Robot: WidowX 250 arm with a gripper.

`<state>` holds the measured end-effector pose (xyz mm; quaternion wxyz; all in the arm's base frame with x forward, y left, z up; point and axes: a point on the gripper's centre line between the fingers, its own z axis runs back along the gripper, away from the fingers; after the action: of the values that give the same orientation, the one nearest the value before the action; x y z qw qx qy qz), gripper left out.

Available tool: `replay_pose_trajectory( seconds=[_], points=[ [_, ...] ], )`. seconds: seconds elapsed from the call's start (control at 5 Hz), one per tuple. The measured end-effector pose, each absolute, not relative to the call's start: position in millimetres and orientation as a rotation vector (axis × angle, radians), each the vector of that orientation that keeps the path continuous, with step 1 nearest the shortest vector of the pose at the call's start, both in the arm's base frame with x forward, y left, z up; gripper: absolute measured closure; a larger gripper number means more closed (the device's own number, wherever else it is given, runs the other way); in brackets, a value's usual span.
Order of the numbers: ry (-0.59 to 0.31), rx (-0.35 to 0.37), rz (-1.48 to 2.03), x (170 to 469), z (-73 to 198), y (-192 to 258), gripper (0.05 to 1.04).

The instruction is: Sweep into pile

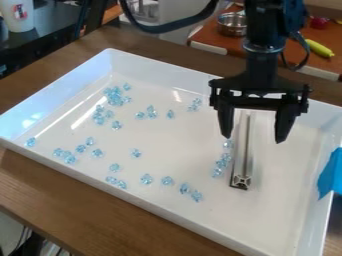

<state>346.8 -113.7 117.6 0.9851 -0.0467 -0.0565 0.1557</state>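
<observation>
My gripper (254, 137) hangs over the right part of the white tray with its two fingers spread wide, so it is open. Between and behind the fingers, a pale bar-shaped sweeping tool (244, 150) lies in the tray, its near end showing a dark-edged square face. Whether the gripper touches the bar, I cannot tell. Several light-blue crystals (221, 164) line the bar's left side. Other crystals are scattered over the left and middle: a cluster (115, 96) toward the back left, small groups (69, 156) at the left, and more (167, 180) along the front.
The tray's white walls (160, 212) rise around the work area on a brown wooden table (80, 215). Blue tape (330, 175) covers part of the right wall. Behind stand a metal pot (232, 24) and a yellow toy (319, 48) on another surface. A white cup (16, 15) is at upper left.
</observation>
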Motion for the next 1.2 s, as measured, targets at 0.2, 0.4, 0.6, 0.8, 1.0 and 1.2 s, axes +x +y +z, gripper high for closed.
replay_pose_trajectory(
  seconds=[0.2,0.4,0.6,0.8,1.0,1.2],
  points=[
    [-0.135,-0.089,0.319,348,118,-117,0.084],
    [-0.143,-0.063,0.306,350,108,-124,0.084],
    [-0.157,-0.06,0.314,353,107,-123,0.084],
    [-0.16,-0.046,0.311,354,100,-121,0.084],
    [-0.152,-0.034,0.297,352,94,-119,0.124],
    [-0.136,-0.028,0.301,352,91,-108,0.413]
  ],
)
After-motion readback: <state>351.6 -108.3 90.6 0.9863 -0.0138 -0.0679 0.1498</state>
